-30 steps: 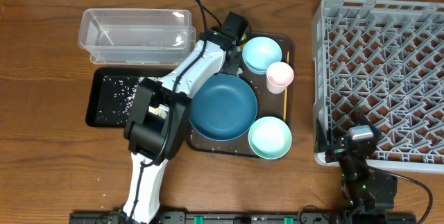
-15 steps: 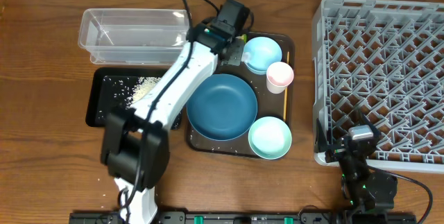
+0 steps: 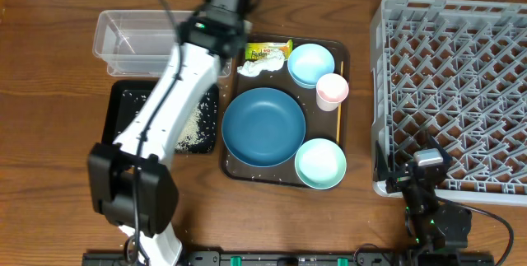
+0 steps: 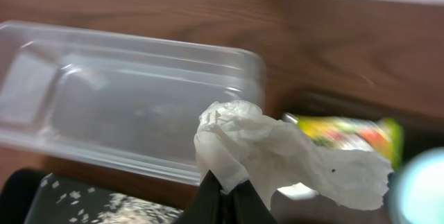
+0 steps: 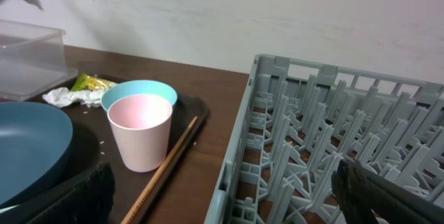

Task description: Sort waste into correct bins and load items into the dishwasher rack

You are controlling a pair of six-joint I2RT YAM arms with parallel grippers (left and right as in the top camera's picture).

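Observation:
My left gripper (image 4: 225, 186) is shut on a crumpled white tissue (image 4: 277, 151), held up in front of the clear tub's (image 4: 125, 106) near right corner. In the overhead view the left arm (image 3: 177, 101) reaches over the black tray (image 3: 123, 126), which holds loose rice (image 3: 193, 128). On the brown tray lie another white crumpled piece (image 3: 258, 67) and the yellow-green wrapper (image 3: 268, 50), beside the dark blue plate (image 3: 263, 126), two pale blue bowls (image 3: 311, 63) (image 3: 321, 163), the pink cup (image 3: 332, 89) and the orange stick (image 3: 339, 122). My right gripper (image 5: 232, 196) stands open at the near left corner of the grey rack (image 3: 453, 93).
The brown serving tray (image 3: 344, 68) sits between the bins and the rack. The clear tub (image 3: 140, 39) lies behind the black tray at the back left. A few grains are scattered on the wood (image 3: 119, 212) near the left arm's base.
My left arm has swung up and to the back left, off the brown tray, carrying the tissue toward the clear tub. The rice in the black tray is now uncovered. The right arm is still.

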